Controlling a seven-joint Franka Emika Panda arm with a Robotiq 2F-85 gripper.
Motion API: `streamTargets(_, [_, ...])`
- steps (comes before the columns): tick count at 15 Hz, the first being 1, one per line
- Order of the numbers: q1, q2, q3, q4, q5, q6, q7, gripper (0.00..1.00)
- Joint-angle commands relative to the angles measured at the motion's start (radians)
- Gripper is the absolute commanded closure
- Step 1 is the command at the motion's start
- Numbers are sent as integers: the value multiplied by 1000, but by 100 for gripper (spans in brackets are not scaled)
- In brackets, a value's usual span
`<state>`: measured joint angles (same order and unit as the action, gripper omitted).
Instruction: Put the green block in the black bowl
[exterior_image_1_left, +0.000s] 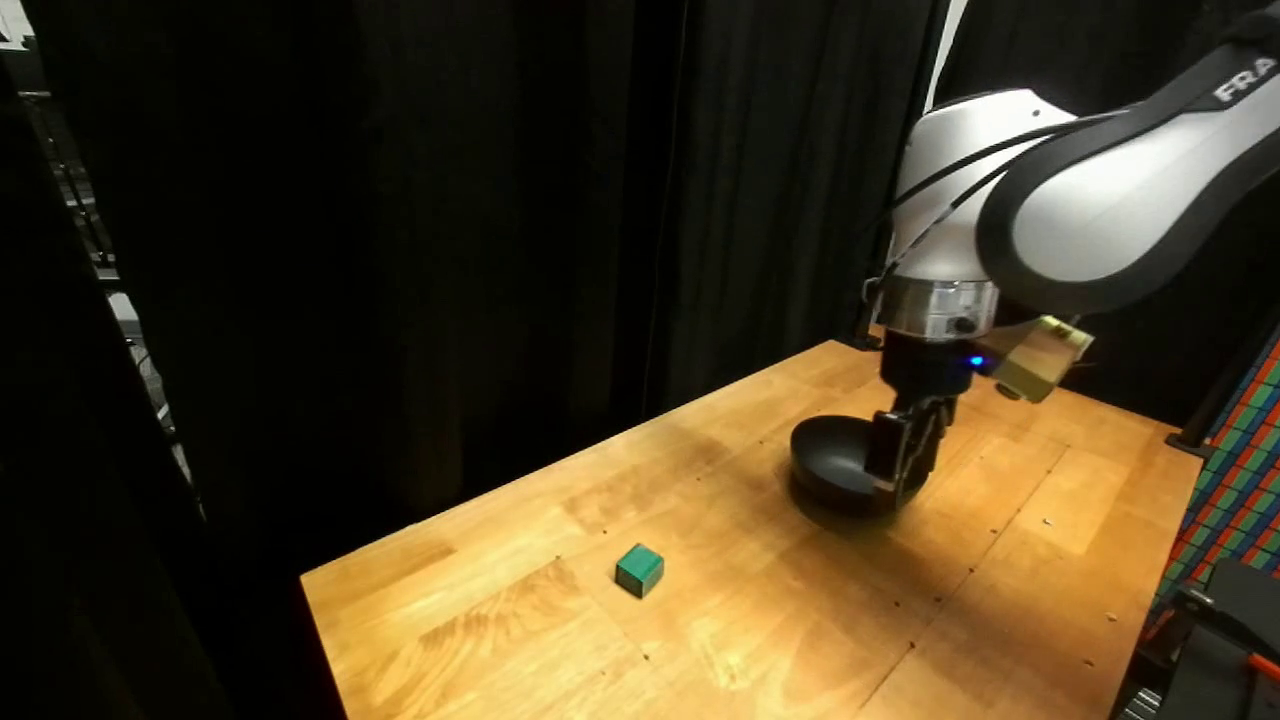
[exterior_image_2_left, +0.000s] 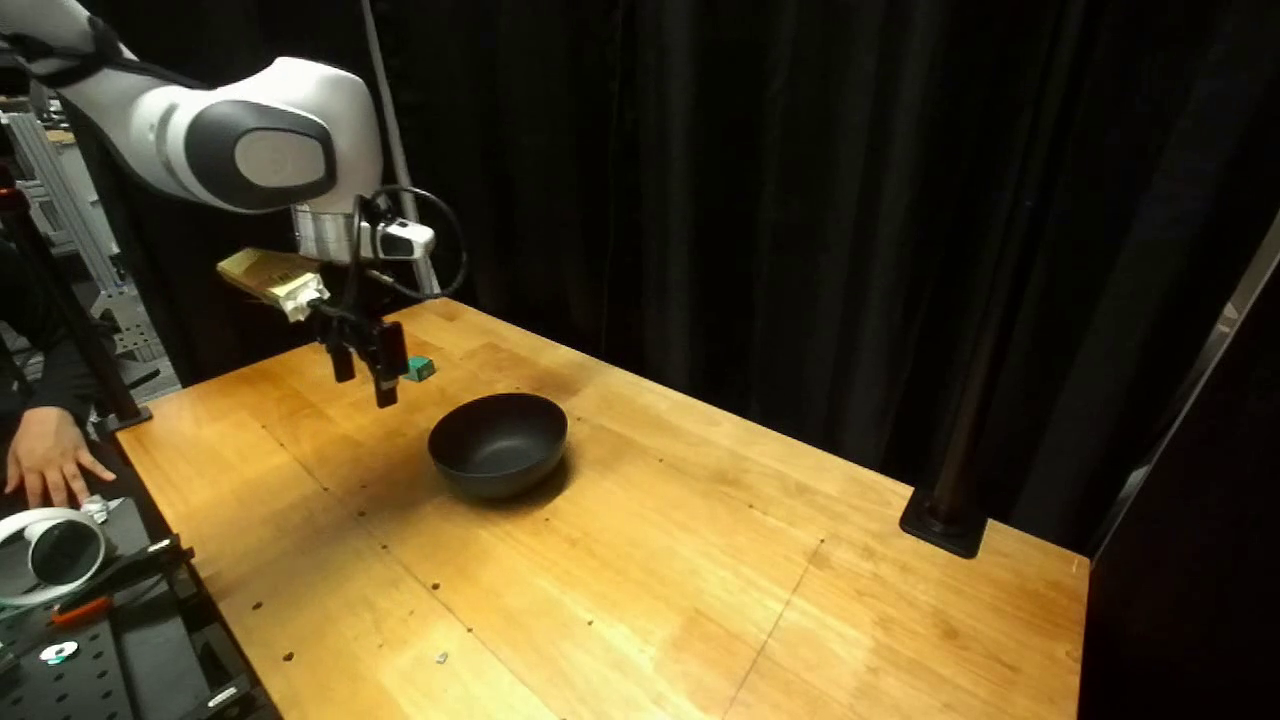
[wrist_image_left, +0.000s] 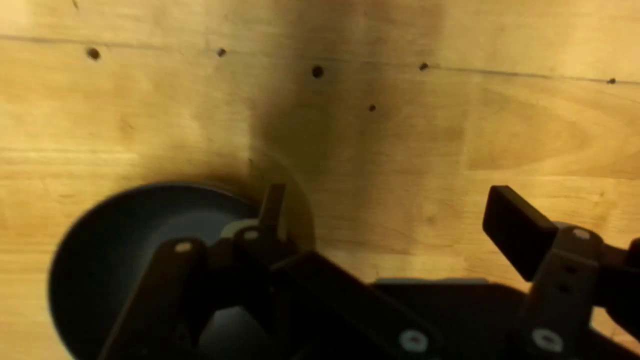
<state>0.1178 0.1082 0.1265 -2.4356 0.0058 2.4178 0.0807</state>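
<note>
The green block (exterior_image_1_left: 640, 571) is a small cube lying on the wooden table, well apart from the bowl. It also shows in an exterior view (exterior_image_2_left: 420, 369), just behind my gripper. It is out of the wrist view. The black bowl (exterior_image_2_left: 500, 446) stands upright on the table and its visible inside is bare; it also shows partly behind my gripper in an exterior view (exterior_image_1_left: 832, 458) and at the lower left of the wrist view (wrist_image_left: 110, 240). My gripper (exterior_image_2_left: 366, 388) is open and empty, above the table beside the bowl. In the wrist view (wrist_image_left: 387, 215) its left finger overlaps the bowl's rim.
The wooden table (exterior_image_2_left: 700, 580) has black curtains (exterior_image_1_left: 500, 250) behind it. A black post base (exterior_image_2_left: 944, 520) stands at the table's back edge. A person's hand (exterior_image_2_left: 55, 455) and a dark side stand (exterior_image_2_left: 150, 640) with a white controller (exterior_image_2_left: 60, 550) are beside the table.
</note>
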Motion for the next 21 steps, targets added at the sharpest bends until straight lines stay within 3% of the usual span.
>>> streamTargets(1, [38, 240, 26, 217, 11, 55, 4, 0])
streamTargets(7, [74, 482, 75, 472, 40, 48, -42, 0])
streamTargets(13, [93, 603, 127, 629, 66, 41, -83, 0])
streamTargets(21, [218, 712, 53, 749, -24, 57, -15, 0])
